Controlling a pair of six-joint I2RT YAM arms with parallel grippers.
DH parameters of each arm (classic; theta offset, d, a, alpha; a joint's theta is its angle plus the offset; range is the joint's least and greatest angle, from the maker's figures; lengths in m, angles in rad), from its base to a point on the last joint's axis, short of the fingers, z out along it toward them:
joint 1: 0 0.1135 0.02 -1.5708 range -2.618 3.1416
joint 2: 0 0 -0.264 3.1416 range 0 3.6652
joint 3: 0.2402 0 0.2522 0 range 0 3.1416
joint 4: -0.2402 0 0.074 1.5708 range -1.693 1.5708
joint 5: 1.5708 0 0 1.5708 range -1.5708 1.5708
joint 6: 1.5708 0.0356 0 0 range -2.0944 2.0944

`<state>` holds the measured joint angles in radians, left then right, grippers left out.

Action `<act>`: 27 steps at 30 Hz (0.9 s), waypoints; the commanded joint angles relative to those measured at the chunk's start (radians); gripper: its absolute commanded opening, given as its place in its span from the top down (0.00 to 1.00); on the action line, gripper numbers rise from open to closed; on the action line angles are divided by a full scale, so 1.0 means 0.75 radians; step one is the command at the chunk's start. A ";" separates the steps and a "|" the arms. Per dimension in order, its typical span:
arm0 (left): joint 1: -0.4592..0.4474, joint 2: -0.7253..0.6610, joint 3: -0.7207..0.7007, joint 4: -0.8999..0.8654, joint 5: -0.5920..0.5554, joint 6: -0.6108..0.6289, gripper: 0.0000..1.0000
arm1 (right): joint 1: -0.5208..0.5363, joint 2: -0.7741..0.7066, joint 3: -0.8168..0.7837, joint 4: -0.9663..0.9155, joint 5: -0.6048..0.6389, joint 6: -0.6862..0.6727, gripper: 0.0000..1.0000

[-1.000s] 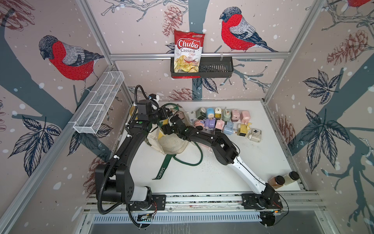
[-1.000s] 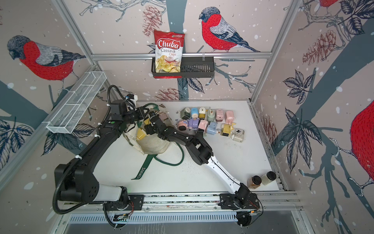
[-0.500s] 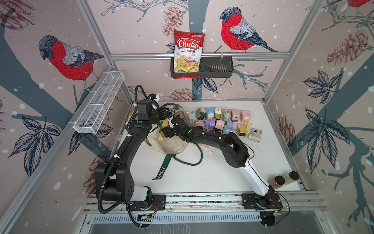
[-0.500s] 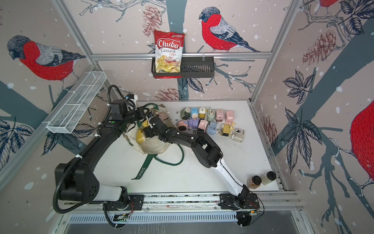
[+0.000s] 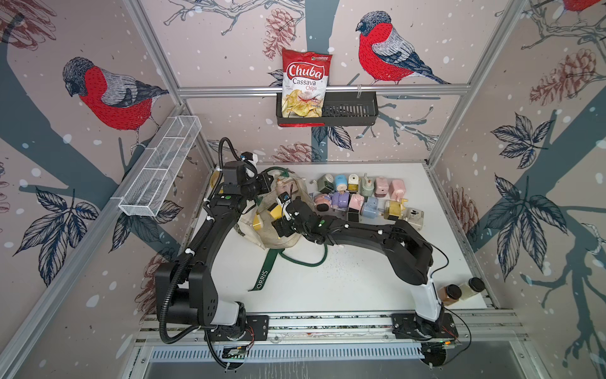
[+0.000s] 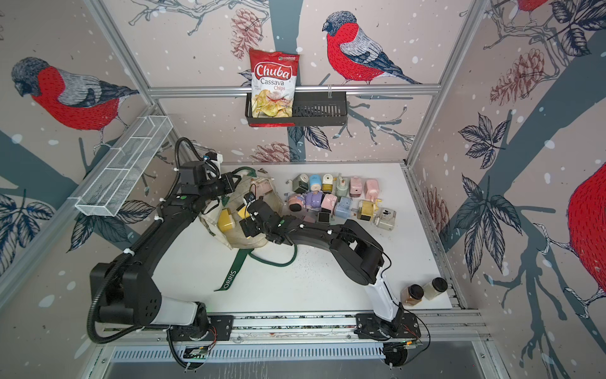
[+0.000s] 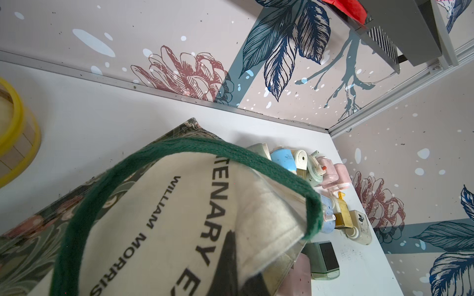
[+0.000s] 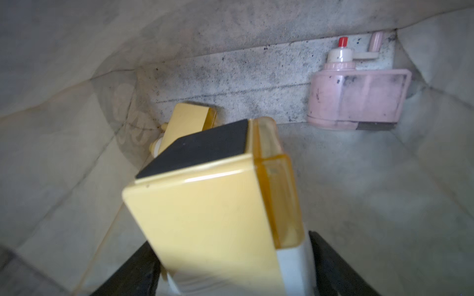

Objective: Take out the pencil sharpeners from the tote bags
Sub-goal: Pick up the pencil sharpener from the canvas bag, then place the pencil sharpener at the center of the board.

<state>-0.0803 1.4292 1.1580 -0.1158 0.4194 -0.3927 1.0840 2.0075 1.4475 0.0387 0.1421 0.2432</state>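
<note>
1. Inside the tote bag (image 5: 284,239), your right gripper (image 8: 230,264) pinches a yellow sharpener (image 8: 205,212); a pink sharpener (image 8: 356,100) lies deeper in.
2. Your left gripper (image 7: 229,261) is clamped on its rim.
3. More sharpeners (image 5: 364,197) sit on the table (image 5: 344,288).

Evenly bright, soft shadows in both top views, wide-angle bending at edges, dimmer inside tote bag (image 8: 77,153), near yellow pencil sharpener (image 8: 205,217) blurred, glare-streaked.
</note>
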 commanded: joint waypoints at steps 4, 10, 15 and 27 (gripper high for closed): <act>0.003 0.015 0.008 0.013 -0.002 0.002 1.00 | 0.063 -0.244 -0.210 0.000 0.102 0.047 0.44; 0.003 0.006 0.005 0.018 -0.001 0.001 1.00 | 0.072 -0.562 -0.457 -0.038 0.227 0.095 0.44; 0.002 0.010 0.005 0.019 0.007 -0.004 1.00 | -0.013 -0.844 -0.650 -0.110 0.329 0.153 0.43; 0.005 0.007 0.007 0.023 0.012 -0.004 1.00 | -0.449 -1.413 -1.177 -0.151 0.291 0.402 0.45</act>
<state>-0.0799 1.4364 1.1584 -0.1150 0.4240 -0.3935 0.7940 0.9825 0.6044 -0.0830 0.3592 0.4744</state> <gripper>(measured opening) 0.057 0.831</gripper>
